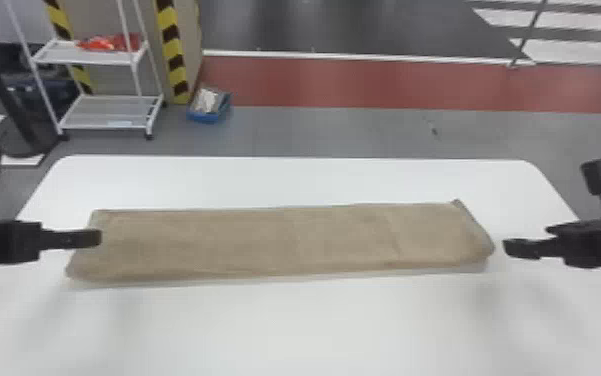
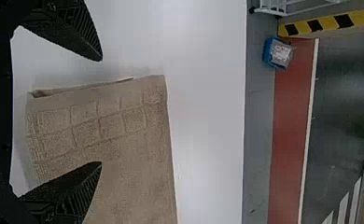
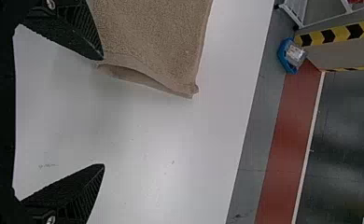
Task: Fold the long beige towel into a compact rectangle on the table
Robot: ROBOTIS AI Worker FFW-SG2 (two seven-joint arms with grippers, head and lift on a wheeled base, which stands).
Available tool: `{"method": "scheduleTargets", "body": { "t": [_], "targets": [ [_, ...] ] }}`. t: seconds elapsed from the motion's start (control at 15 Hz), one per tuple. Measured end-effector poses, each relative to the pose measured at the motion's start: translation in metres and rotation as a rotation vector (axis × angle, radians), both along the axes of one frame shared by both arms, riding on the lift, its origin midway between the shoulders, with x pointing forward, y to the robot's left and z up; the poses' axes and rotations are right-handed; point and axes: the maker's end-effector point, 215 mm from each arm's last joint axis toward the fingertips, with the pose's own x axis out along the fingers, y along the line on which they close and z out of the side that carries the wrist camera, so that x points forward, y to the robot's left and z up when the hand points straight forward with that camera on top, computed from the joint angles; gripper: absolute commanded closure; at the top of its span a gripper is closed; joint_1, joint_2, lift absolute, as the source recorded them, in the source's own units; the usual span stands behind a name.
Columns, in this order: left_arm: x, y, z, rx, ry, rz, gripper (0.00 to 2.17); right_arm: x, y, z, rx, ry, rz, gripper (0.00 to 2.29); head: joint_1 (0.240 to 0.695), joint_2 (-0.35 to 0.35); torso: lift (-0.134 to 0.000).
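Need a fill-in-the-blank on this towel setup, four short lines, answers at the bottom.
The towel lies on a ____ table.
Its end with raised squares is on the robot's ____ side.
The right gripper is ____, not shut.
The small bin on the floor beyond is ____.

Missing words: white; left; open; blue.

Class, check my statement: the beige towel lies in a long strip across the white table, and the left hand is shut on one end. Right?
Not quite: the left wrist view shows the left hand wide open, gripping nothing. The beige towel does lie in a long strip across the white table.
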Motion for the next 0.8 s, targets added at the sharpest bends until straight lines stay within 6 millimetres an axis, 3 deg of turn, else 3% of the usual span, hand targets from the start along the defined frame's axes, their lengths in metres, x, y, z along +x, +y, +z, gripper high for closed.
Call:
{"method": "scheduleTargets", "body": {
  "t": [0.33,0.73,0.8],
  "targets": [
    [0.015,-0.017,-0.011,0.018,0.008,0.038,0.21,-0.006,-0.004,-0.005,0.001,0.010,-0.008,0.06,0.695,-0.089,-0.124],
    [0.013,-0.011,-0.032,0.014,0.062,0.062,0.21,-0.010,-0.012,-0.006,-0.002,0.005,-0.018,0.06,0.695,-0.094,-0.124],
    [0.012,-0.012,-0.034,0.008,0.071,0.064,0.31,-0.010,-0.012,-0.006,-0.003,0.004,-0.016,0.06,0.695,-0.093,-0.124]
  ]
}}
